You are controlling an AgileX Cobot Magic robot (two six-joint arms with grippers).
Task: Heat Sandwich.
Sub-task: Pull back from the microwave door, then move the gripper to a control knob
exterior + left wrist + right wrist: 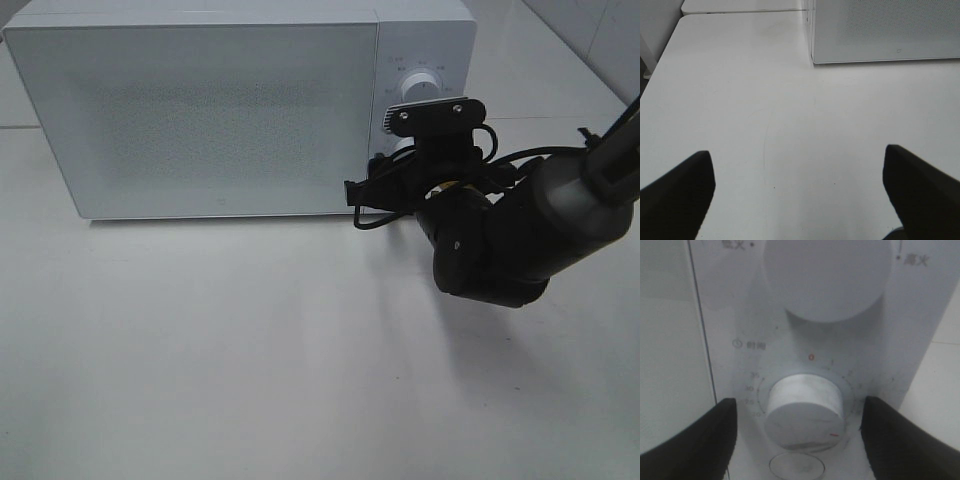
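The right gripper [799, 427] is straddling the lower timer knob [804, 412] of the microwave [200, 110], dead ahead between its released jaws, while the left gripper [800, 195] is hovering spread wide, well apart, and the sandwich is showing nowhere

The right arm [480, 250] is glossy black with a grey link, cables, and a black-fingered right tool [799, 432].

Microwave control panel [725, 315], timer knob [804, 412] scale: red 0 at 12 o'clock; 1, 2 toward 1 o'clock; 35, 30, 25, 20 from 10 to 9 o'clock. Clock sign with blurred Chinese label near 11 o'clock. Upper knob [827, 275]: 高火 at 3 o'clock; label near 10 o'clock cut off.
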